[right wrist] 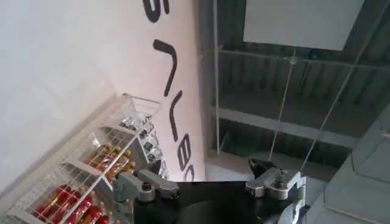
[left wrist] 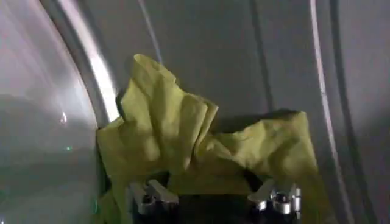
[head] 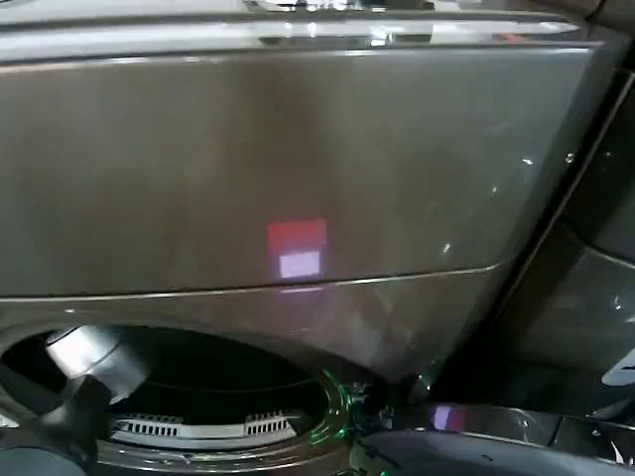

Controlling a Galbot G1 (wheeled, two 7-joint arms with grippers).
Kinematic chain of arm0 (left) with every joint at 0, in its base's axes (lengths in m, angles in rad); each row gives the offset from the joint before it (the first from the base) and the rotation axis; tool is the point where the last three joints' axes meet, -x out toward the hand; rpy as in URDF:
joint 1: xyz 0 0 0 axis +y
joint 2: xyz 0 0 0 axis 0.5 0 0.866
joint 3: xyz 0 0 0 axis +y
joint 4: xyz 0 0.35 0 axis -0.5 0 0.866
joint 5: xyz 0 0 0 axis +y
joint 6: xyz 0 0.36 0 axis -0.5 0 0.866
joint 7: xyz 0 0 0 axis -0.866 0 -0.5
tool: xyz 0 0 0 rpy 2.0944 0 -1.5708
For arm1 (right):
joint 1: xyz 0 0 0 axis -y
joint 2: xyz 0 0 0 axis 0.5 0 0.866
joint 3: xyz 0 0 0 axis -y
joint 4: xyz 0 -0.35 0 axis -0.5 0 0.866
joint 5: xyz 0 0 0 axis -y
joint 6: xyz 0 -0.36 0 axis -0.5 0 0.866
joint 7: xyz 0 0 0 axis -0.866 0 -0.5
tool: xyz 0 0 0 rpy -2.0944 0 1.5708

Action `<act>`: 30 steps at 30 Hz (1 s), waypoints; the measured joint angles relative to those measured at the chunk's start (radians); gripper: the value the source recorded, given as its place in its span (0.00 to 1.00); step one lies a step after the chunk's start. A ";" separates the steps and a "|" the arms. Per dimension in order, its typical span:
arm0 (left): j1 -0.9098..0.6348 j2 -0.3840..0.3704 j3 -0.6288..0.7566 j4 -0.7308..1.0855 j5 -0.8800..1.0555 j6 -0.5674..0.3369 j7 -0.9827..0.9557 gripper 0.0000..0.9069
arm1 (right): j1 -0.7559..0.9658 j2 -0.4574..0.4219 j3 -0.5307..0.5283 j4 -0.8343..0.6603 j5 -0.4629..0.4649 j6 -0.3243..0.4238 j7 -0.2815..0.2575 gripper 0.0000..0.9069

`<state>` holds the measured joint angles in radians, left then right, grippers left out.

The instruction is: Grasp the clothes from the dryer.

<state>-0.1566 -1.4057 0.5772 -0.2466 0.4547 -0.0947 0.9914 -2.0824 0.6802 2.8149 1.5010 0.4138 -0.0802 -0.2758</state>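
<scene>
Two silvery metal fingertips of the left gripper [left wrist: 213,198] stood spread apart inside the drum, with the clothes [left wrist: 189,146] — a crumpled yellow-green piece of soft fabric — bunched just beyond and between them, the cloth's lower edge reaching down to the tips. Whether the pads touched it could not be told. The garment lay in sharp folds and one peaked corner against the smooth grey curved drum wall [left wrist: 256,55], beside a bright polished rim [left wrist: 91,67].

From the head view, the dryer [head: 298,169] showed as a broad bronze-grey panel of brushed, glossy metal, its round porthole [head: 198,387] dark below, and the left arm's cylindrical silver link [head: 94,362] reached into that opening.

The right gripper [right wrist: 210,185] hung well away from the machine, fingers parted and holding nothing, near a white wire rack [right wrist: 79,176] of shiny packets.
</scene>
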 measured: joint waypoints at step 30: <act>0.066 -0.018 -0.181 -0.089 -0.160 0.077 -0.250 0.00 | 0.031 0.007 -0.031 0.008 -0.006 0.002 0.002 1.00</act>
<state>-0.0903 -1.4233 0.3960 -0.3359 0.2947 -0.0175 0.7414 -2.0518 0.6868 2.7835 1.5090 0.4083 -0.0786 -0.2734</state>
